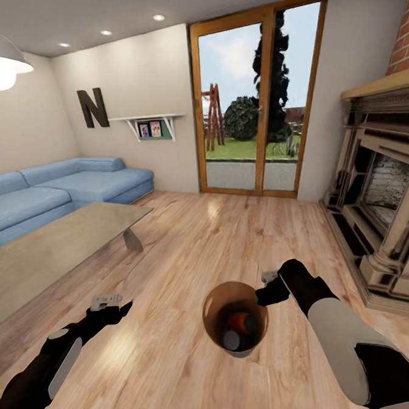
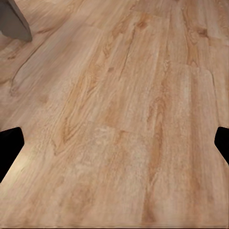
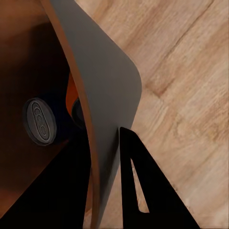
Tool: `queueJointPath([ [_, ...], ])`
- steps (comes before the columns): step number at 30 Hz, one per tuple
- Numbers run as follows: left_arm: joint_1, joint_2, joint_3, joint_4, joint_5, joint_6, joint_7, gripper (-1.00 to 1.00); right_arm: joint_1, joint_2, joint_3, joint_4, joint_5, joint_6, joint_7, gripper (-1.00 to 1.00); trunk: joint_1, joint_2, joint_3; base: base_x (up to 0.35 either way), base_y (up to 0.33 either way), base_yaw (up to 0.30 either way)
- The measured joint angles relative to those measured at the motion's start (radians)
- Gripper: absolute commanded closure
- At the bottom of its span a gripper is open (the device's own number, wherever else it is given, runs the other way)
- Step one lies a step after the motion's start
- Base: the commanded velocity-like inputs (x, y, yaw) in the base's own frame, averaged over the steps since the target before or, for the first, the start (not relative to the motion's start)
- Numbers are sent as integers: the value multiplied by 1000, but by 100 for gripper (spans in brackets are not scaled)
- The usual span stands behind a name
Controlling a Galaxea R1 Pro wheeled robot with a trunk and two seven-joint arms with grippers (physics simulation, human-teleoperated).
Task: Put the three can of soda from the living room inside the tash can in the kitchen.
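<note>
The tash can (image 1: 219, 304) hangs low over the wood floor in front of me, brown inside with a tan rim. In it lie an orange can of soda (image 1: 242, 321) and a dark one with a grey top (image 1: 231, 340). My right gripper (image 1: 265, 285) is shut on the bucket's right rim. The right wrist view shows the grey wall (image 3: 109, 95) pinched between the fingers (image 3: 148, 191), with the grey can top (image 3: 39, 121) and a sliver of orange can (image 3: 71, 93) inside. To the left, my left gripper (image 1: 107, 301) (image 2: 114, 143) stands open and empty above the floor.
The low grey coffee table (image 1: 61, 245) stands to my left, its leg (image 2: 14, 19) near the left gripper. Behind it runs the blue sofa (image 1: 57, 193). A fireplace (image 1: 381, 204) lines the right wall, and glass doors (image 1: 258, 103) stand ahead.
</note>
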Motion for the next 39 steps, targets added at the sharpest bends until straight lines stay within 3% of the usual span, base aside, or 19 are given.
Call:
queueJointPath([
  [11,0,-1,0,0,0,-1,1,-100,0,1,-1,0,-2,-1,-1,100,0,0,-17,-243,137,37],
  [25,0,-2,0,0,-1,-2,2,-100,0,0,-1,0,-2,-2,-2,100,0,0,-36,-59,32,147],
  [39,0,-15,-1,10,0,-2,2,-100,0,1,-1,0,-5,0,-1,100,0,0,-54,-241,163,156],
])
